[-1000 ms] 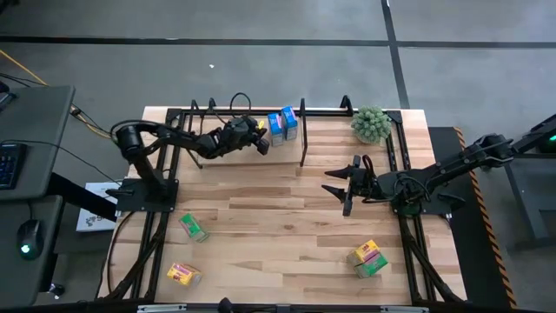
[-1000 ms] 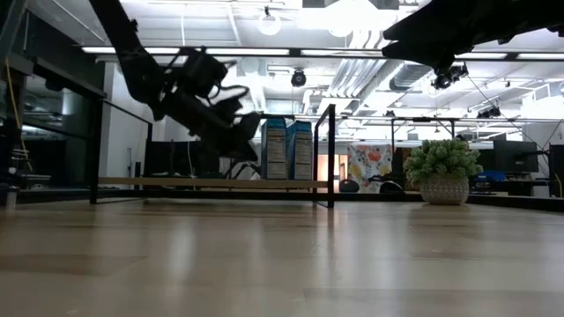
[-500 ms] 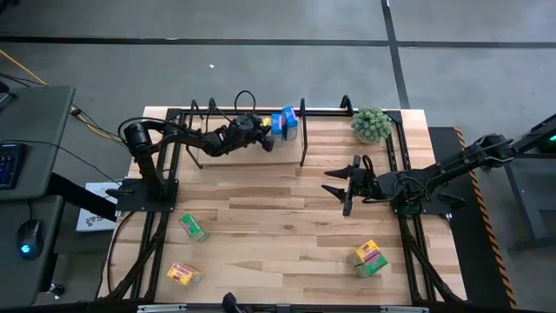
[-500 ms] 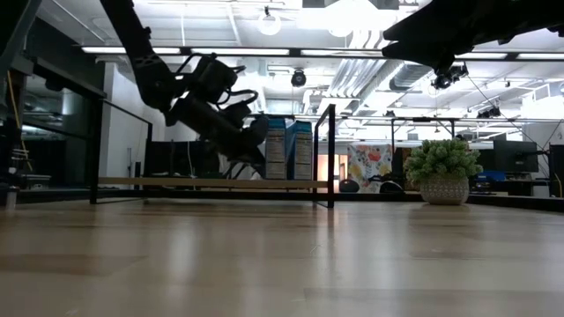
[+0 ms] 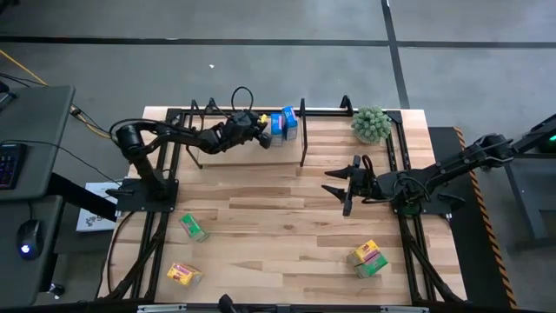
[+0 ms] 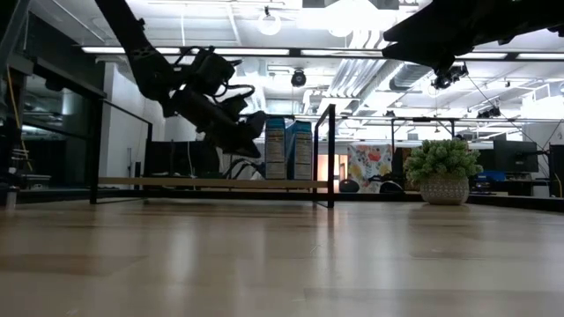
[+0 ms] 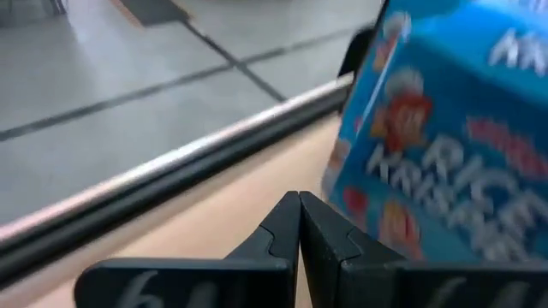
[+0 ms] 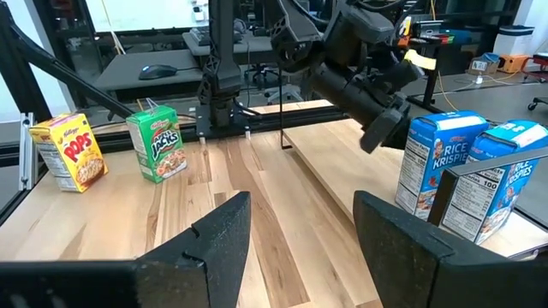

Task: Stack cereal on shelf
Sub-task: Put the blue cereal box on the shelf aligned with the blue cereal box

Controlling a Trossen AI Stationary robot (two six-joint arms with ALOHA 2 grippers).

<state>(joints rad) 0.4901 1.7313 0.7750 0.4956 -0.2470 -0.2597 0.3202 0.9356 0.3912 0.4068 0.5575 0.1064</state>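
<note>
Two blue cereal boxes (image 5: 276,127) (image 5: 290,122) stand upright side by side on the wooden board of the shelf (image 5: 323,111) at the table's far edge. In the low view the boxes (image 6: 289,150) stand on the board (image 6: 211,183). My left gripper (image 5: 262,135) is shut and empty. It slants down over the board, just left of the nearer blue box (image 7: 445,128), and a small gap shows between them in the right wrist view (image 8: 377,141). My right gripper (image 5: 344,187) hovers open at mid-right.
A green box (image 5: 193,228) and a yellow box (image 5: 184,275) lie near the front left. Two more boxes (image 5: 368,258) sit stacked at the front right. A potted plant (image 5: 371,124) stands at the far right corner. The shelf's black end frame (image 5: 303,135) rises right of the blue boxes.
My left gripper, shut throughout, edged toward the blue boxes. Its fingertips then rose a little beside them. The left blue box has shifted slightly right; the other boxes have stayed where they were.
</note>
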